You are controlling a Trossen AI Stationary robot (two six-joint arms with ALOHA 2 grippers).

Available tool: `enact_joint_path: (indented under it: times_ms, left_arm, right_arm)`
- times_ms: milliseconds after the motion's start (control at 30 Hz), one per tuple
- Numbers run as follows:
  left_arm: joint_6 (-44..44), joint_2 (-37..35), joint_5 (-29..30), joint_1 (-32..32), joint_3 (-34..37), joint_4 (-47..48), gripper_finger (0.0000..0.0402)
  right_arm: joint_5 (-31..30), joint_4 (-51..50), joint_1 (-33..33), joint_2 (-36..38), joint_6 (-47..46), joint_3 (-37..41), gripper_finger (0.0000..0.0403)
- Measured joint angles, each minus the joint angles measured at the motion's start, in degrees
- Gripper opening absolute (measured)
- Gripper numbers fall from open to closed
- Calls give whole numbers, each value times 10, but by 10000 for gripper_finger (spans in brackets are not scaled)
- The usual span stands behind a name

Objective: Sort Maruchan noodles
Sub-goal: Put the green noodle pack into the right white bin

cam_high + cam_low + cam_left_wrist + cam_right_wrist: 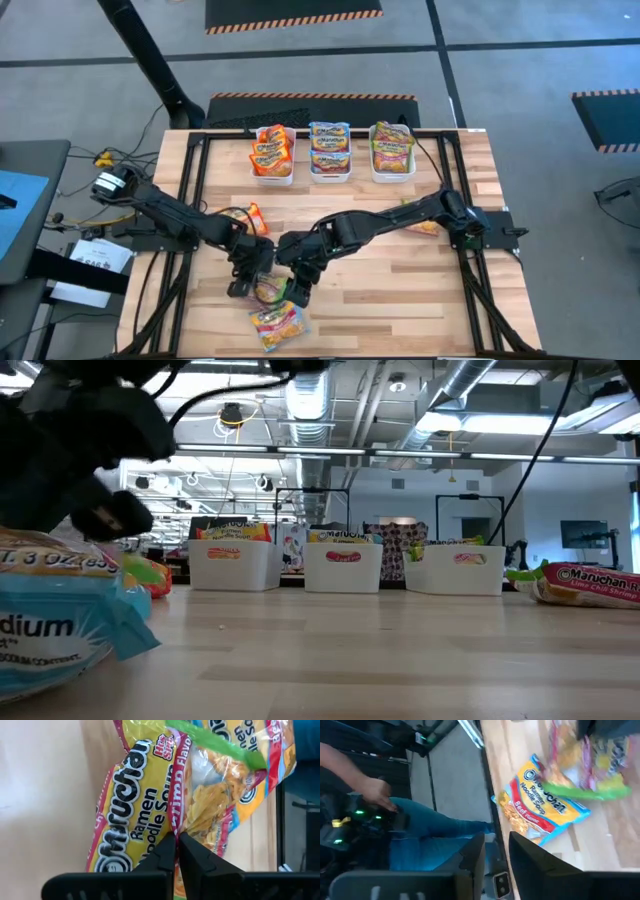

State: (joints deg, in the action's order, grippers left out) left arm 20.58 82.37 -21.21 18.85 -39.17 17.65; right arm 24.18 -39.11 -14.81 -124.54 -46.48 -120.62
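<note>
Left gripper (177, 842) is clamped on the shrimp packet (150, 810); right gripper (496, 855) hovers near, fingers apart. You're mid-pick: next, lift and carry it to the bins (331, 176).

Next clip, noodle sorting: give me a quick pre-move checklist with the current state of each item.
1. Left gripper on a packet: ok, its jaws look pinched on the shrimp packet.
2. Right gripper free: ok, jaws apart, nothing between them.
3. Arms apart: cannot tell; from above they crowd together over the front-edge packets.
4. Three white bins reachable: ok, lined along the far edge, each already holding packets.
5. Loose packets left: not ok, a beef packet by the front edge and another out by the right arm.
</note>
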Motion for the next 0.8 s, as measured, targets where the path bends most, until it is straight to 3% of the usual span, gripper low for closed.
enact_joint_path:
  times_ms: [500, 800]
  left_arm:
    - [-26, -38, 19, -5, -16, 12, 0]
    - [-57, -69, 65, -43, -16, -4, 0]
  right_arm:
    - [-3, -35, 21, 117, 15, 1, 102]
    - [-61, -41, 60, 210, 71, 0, 102]
